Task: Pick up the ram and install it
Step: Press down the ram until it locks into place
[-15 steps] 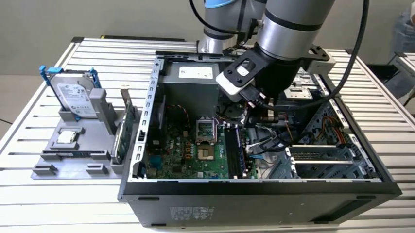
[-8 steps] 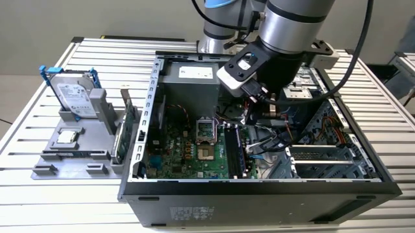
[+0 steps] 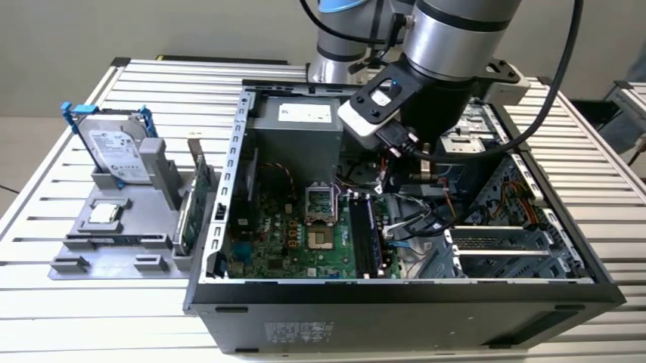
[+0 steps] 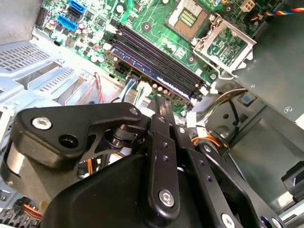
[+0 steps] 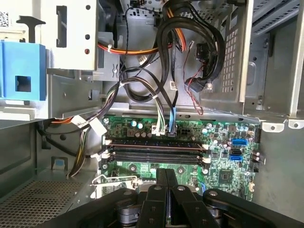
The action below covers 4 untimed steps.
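In both wrist views, the claw (image 5: 166, 183) hangs over the motherboard (image 5: 223, 166).

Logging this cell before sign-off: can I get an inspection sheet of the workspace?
Surface: slatted table carrying an open case.
Job's things: ram appears seated in a slot of the motherboard.
Clutter: hard drive and green card stand in a grey holder, at the exterior view's left of the case.
Grippers: gripper shut, nothing seen between its fingers, above the slots inside the case.
Cables: cables hang in loose bundles inside the case, beside the motherboard.
Surroundings: plain wall behind the table.
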{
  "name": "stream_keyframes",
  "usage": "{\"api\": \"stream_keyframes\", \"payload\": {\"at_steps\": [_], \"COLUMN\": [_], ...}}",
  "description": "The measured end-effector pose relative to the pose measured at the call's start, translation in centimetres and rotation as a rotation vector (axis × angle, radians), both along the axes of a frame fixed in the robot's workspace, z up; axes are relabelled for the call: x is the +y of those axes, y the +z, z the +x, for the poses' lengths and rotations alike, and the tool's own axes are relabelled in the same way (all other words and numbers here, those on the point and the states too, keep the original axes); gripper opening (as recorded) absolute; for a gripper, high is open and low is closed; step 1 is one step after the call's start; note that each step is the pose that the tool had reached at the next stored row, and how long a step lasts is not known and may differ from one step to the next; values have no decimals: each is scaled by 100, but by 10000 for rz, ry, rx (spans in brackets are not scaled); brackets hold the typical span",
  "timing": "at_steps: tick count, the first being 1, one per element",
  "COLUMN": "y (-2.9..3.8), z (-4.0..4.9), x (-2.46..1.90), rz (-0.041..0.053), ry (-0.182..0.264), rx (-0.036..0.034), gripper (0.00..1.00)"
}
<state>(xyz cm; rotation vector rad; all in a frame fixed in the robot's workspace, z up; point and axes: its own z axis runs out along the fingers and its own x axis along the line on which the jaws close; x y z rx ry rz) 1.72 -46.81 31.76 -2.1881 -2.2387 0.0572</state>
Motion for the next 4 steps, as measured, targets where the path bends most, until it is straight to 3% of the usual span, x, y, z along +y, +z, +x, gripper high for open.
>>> {"api": "stream_keyframes", "payload": {"at_steps": [4], "y": [5], "z": [0], "x": [0], "rz": [0], "ry": [0], "rx": [0], "gripper": [0]}}
